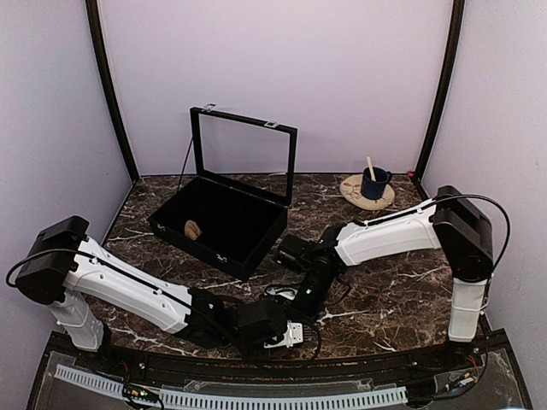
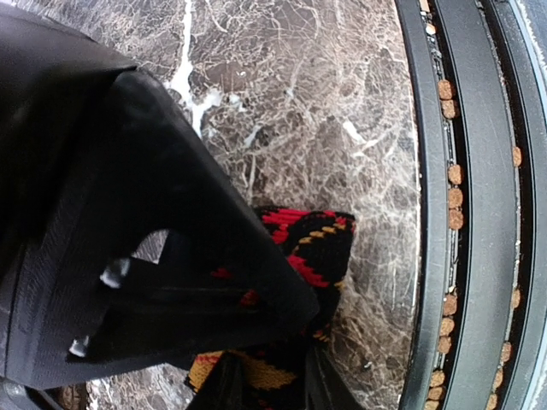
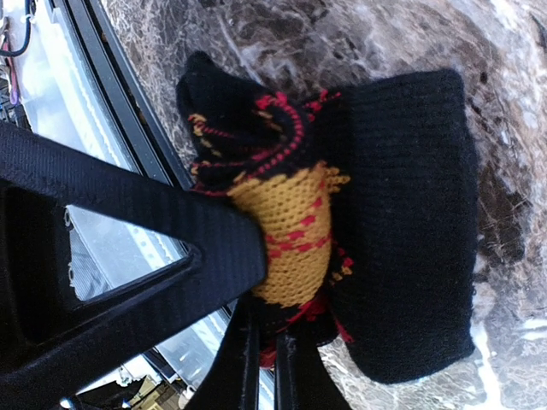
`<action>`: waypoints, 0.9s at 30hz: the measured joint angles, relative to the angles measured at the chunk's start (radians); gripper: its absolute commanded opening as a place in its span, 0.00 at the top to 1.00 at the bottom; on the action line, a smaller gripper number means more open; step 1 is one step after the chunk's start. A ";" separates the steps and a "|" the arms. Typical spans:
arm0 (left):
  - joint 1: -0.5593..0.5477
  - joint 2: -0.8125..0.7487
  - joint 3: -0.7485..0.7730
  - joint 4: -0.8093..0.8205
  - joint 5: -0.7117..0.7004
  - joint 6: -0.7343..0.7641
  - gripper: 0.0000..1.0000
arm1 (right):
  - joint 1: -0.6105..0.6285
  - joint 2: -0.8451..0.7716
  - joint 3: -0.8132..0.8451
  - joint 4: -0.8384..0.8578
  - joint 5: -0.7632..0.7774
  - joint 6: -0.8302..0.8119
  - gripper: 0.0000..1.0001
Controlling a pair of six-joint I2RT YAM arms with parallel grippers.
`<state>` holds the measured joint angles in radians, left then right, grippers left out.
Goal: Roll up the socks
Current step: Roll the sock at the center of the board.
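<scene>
The socks (image 3: 402,222) are a bundled roll, black with red and mustard argyle, lying on the marble table near its front edge. My right gripper (image 3: 272,346) is shut, with a thin fold of the socks pinched between its fingers. In the left wrist view the socks (image 2: 312,243) poke out from under the other arm's black body. My left gripper (image 2: 269,380) is closed on the mustard end of the roll. From above, the left gripper (image 1: 291,329) and right gripper (image 1: 309,299) meet at the front centre and hide the socks.
An open black box (image 1: 256,248) with its lid raised stands at the back left, a small tan object (image 1: 193,229) inside it. A blue mug (image 1: 373,183) with a wooden stick sits on a round coaster at the back right. The table's black front rail (image 2: 479,213) runs close by.
</scene>
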<state>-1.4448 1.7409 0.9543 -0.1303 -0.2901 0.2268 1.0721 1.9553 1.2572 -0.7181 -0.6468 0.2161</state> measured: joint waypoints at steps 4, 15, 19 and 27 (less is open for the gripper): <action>0.000 0.003 0.001 -0.003 -0.002 0.005 0.73 | 0.000 0.005 0.000 -0.001 -0.007 -0.009 1.00; 0.012 0.026 0.033 -0.060 0.053 -0.004 1.00 | -0.002 0.020 0.003 -0.004 -0.025 -0.029 1.00; 0.028 0.036 0.058 -0.095 0.093 -0.005 1.00 | -0.010 0.024 0.006 -0.011 -0.034 -0.039 1.00; 0.080 0.036 0.076 -0.115 0.215 0.006 1.00 | -0.026 0.026 0.006 -0.016 -0.039 -0.040 0.92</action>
<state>-1.3651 1.7771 1.0306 -0.2455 -0.0753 0.2325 1.0466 1.9808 1.2633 -0.7345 -0.6853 0.1757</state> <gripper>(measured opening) 0.030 0.048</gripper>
